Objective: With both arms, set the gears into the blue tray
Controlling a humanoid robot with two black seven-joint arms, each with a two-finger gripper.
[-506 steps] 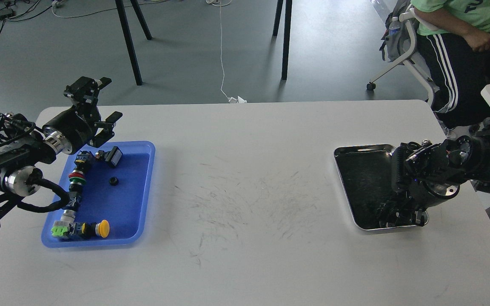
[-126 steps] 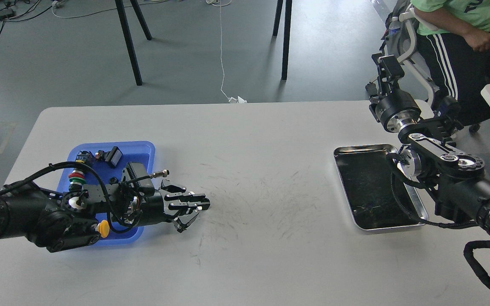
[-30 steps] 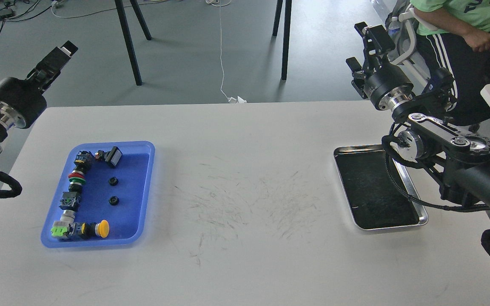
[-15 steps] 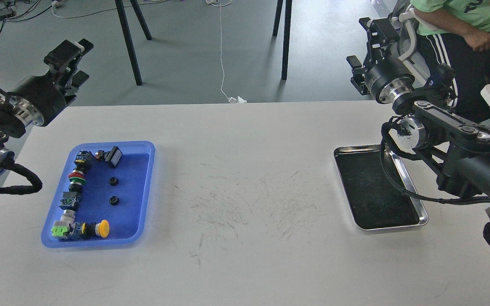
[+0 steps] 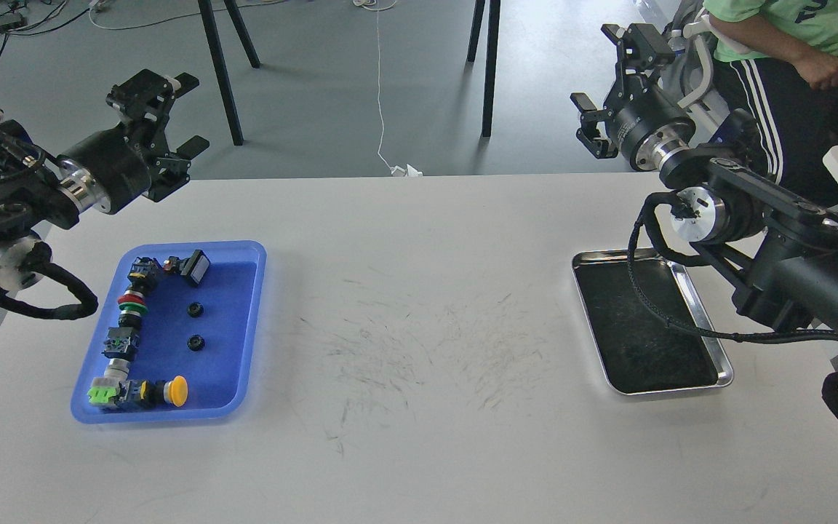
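Gears point(image 5: 194, 310) point(image 5: 194, 341) are seen lying in blue tray point(image 5: 247, 349) on bench point(image 5: 419, 437), below left end effector point(image 5: 172, 116); both end effectors, right point(image 5: 612, 87) included, are spread open, nothing held.

Looked like a robotics lab / test room. Plain white worktable point(image 5: 419, 407) w/ scuffed, scratched top sat on a grey floor point(image 5: 332, 80). Loose cables point(image 5: 4, 22) and a white cord point(image 5: 379, 87) trailed across the floor, black stand legs point(image 5: 222, 73) behind the table. A person in green shirt point(image 5: 790, 44) sat on a wheeled chair point(image 5: 688, 94) at far right, beside the bench.
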